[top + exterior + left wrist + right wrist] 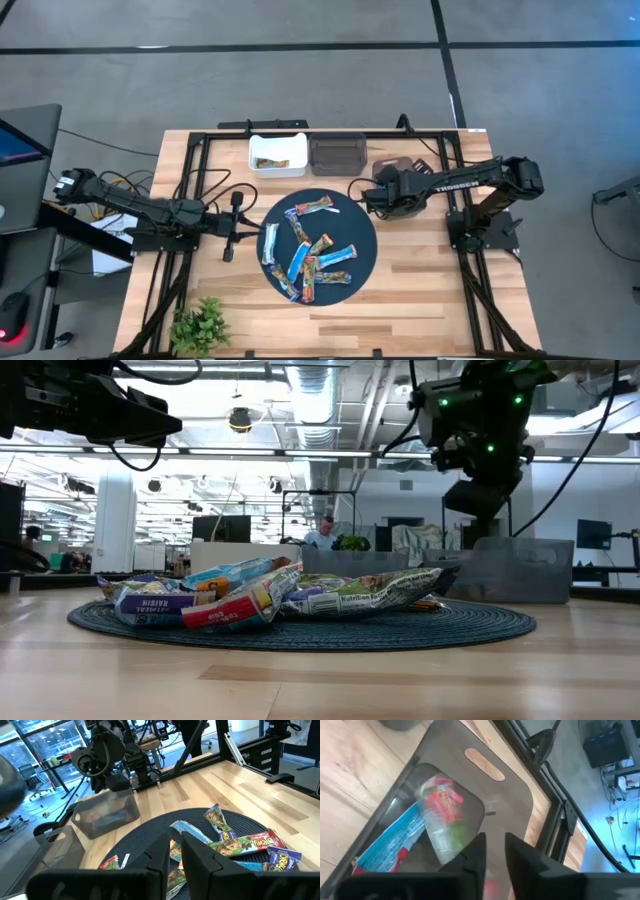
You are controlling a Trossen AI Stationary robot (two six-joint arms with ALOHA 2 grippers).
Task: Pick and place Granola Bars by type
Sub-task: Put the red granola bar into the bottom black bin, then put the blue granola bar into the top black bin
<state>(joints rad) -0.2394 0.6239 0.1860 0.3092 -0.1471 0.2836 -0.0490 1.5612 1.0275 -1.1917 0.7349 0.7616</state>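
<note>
High view shows the Granola Bars (315, 255) piled on the round mat (366, 232), the left gripper (238, 225) nearly shut beside it, and the right gripper (360, 194), whose grip I cannot tell, near the dark bin (337, 153), so one grab might lift two overlapping bars of different kinds.

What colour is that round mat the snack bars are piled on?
Dark navy blue, with a woven, ribbed texture. The round mat shows best in the high view.

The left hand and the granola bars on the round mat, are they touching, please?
Apart. The high view shows the left hand beside the mat, with its fingertips at the mat's edge, close to the nearest granola bar.
</note>
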